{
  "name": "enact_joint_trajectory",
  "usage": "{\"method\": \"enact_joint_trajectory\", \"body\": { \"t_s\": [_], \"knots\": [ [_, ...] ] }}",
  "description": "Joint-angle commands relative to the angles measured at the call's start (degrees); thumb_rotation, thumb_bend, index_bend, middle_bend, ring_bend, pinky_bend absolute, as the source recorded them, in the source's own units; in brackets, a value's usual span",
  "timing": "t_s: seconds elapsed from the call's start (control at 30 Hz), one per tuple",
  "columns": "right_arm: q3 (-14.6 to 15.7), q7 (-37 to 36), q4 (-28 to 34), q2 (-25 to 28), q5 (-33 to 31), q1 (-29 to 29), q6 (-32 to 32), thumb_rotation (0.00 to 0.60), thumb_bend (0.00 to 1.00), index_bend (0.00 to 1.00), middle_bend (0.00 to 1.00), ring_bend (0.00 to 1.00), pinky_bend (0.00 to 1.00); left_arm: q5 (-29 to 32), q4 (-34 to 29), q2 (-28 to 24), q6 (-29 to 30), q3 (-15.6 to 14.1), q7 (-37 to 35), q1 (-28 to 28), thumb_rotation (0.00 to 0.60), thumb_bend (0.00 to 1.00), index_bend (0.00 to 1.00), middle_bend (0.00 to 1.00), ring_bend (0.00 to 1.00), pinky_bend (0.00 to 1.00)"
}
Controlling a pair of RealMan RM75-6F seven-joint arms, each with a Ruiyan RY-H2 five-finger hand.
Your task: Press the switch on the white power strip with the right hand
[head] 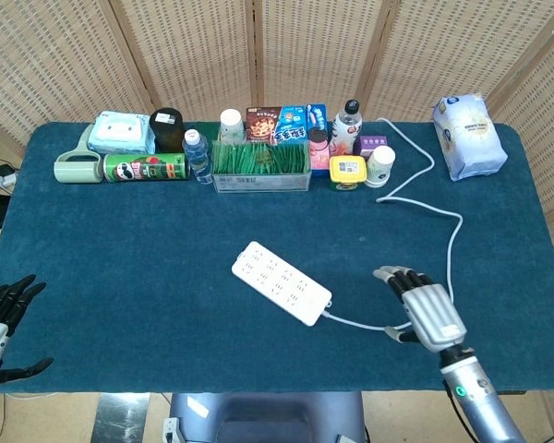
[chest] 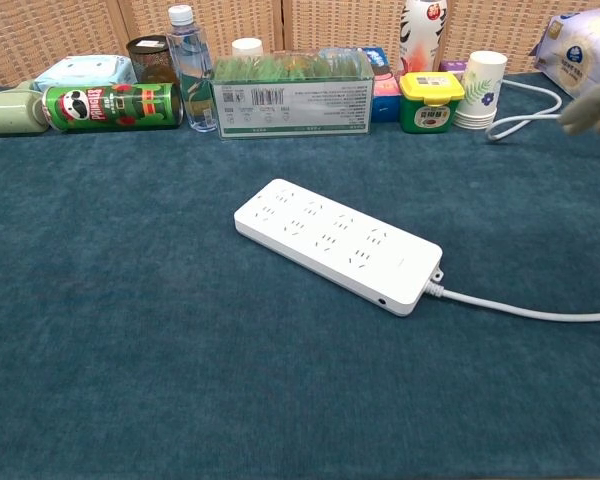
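White plastic power strip (head: 282,295) looks stiff and light, so we judge our empty, spread right hand (head: 427,308) should press only its switch (chest: 397,262).

Bright, even light; soft shadows, sharp focus.

Head view looks steeply down over the whole table (head: 120,277); chest view sits low and near (both share the power strip (head: 282,295))

A woven wicker folding screen (head: 286,46) stands behind the table (head: 120,268); dark teal cloth covers the tabletop.
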State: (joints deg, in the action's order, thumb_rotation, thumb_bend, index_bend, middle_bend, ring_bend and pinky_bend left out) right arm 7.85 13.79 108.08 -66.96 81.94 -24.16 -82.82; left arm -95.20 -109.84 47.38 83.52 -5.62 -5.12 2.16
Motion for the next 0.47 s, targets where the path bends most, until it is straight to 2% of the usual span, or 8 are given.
{"method": "enact_joint_trajectory", "body": {
  "t_s": [0.03,0.2,0.47],
  "knots": [
    [2.4,-3.7,-4.8,0.9,2.9,4.8,-4.4,0.6,0.0,0.18,0.18,0.18,0.26,0.0,0.0,0.0,0.1,0.0,0.2,-0.1,0.6,0.11,0.0,0.0,0.0,0.02],
    [2.5,-6.7,-10.9,-0.7,5.5,9.3,-8.8,0.6,0.0,0.17,0.18,0.17,0.22,0.1,-0.1,0.2,0.4,0.0,0.6,-0.3,0.6,0.11,0.0,0.0,0.0,0.02],
    [1.7,-9.8,-17.5,-3.5,10.6,11.7,-11.0,0.6,0.0,0.18,0.18,0.17,0.2,0.8,-0.3,0.5,0.2,0.2,1.3,-0.3,0.6,0.11,0.0,0.0,0.0,0.02]
  ]
}}
